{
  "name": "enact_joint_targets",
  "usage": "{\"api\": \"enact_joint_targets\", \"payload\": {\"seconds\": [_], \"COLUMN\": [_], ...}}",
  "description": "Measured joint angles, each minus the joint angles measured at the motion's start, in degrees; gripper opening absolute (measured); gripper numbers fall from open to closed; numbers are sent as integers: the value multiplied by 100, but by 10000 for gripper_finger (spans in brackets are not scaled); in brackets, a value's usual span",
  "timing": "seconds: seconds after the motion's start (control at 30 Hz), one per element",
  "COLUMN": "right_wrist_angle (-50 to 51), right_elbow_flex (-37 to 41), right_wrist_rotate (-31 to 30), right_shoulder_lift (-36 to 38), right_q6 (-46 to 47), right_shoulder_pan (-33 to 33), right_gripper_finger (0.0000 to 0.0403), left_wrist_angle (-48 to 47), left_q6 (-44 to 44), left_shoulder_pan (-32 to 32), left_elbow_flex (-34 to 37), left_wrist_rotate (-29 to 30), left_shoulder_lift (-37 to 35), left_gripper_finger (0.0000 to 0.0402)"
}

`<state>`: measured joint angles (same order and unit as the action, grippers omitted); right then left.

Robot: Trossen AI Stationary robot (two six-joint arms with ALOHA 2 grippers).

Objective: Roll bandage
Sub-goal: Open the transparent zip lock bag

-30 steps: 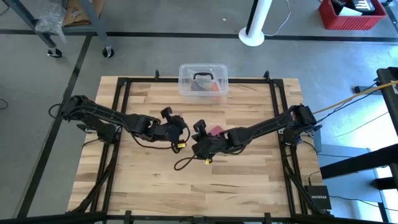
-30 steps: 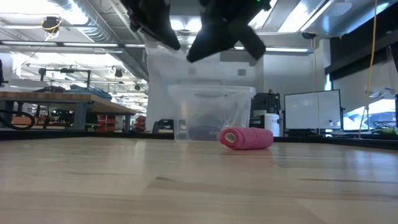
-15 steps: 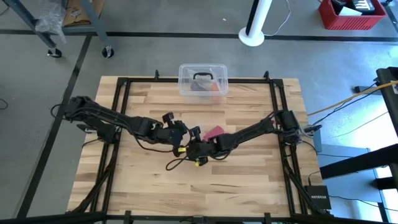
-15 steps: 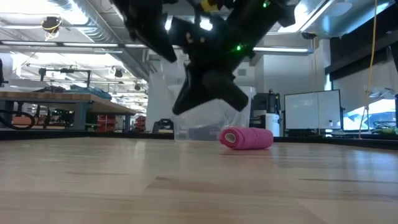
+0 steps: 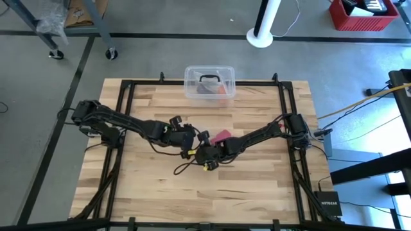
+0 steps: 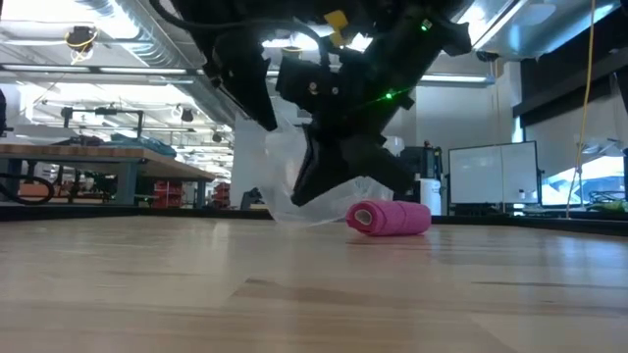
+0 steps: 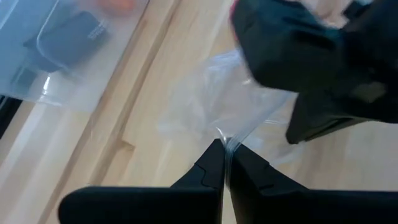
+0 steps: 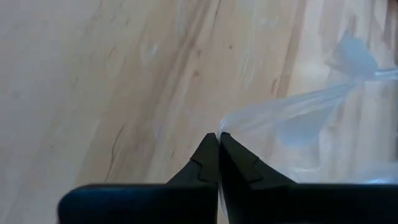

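Observation:
The pink bandage is a small roll [image 5: 222, 136] lying on its side on the wooden table, and it also shows in the low view [image 6: 390, 218]. No gripper touches it. Both grippers meet just left of the roll over the table's middle. My left gripper [image 7: 225, 149] and my right gripper [image 8: 219, 135] are each shut on a small clear plastic bag [image 6: 294, 191]. The bag hangs between them, behind and to the left of the roll in the low view. My left gripper pinches a thin edge of the clear bag [image 7: 227, 142] between its two fingertips. The bag spreads away beyond the tips toward my right gripper. My right gripper pinches another edge of the same bag [image 8: 222, 130] between its two fingertips. The bag stretches off from the tips in a drawn, creased fold [image 8: 305, 102]. In the low view the bag's lower part [image 6: 294, 218] hangs down to about table level.
A clear plastic box with a black handle [image 5: 210, 82] stands at the table's far edge, behind the grippers. Loose cables with yellow tags [image 5: 192, 163] hang under the arms. Bare wood lies toward the near edge [image 5: 192, 192].
Both grippers have come down toward the table. The clear bag now hangs lower between them, close to the tabletop. The pink roll has stayed where it was.

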<state>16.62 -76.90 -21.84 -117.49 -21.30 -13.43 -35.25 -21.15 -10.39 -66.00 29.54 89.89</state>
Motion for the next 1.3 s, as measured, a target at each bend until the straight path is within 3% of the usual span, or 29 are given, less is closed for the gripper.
{"api": "enact_joint_targets", "payload": {"seconds": [0.17,0.5,0.67,0.77,0.93,1.3], "right_wrist_angle": [-38,292,949,985,1202,1341], "right_elbow_flex": [9,-10,-222,-225,-225,-230], "right_wrist_rotate": [-41,-231,-7,103,-311,-169], "right_shoulder_lift": [-2,27,204,382,593,772], "right_q6": [438,426,297,283,221,-12], "right_shoulder_pan": [-1,-13,-13,-62,-176,-594], "right_gripper_finger": [25,163,204,210,203,177], "left_wrist_angle": [43,3,-11,41,165,178], "left_q6": [86,57,45,58,63,20], "left_shoulder_pan": [0,-2,-11,-11,-11,-11], "left_elbow_flex": [0,-2,-2,-2,-2,-2], "left_wrist_rotate": [14,35,31,28,20,-2], "left_shoulder_lift": [2,0,-1,-2,-2,-2], "left_gripper_finger": [5,5,5,5,5,5]}}
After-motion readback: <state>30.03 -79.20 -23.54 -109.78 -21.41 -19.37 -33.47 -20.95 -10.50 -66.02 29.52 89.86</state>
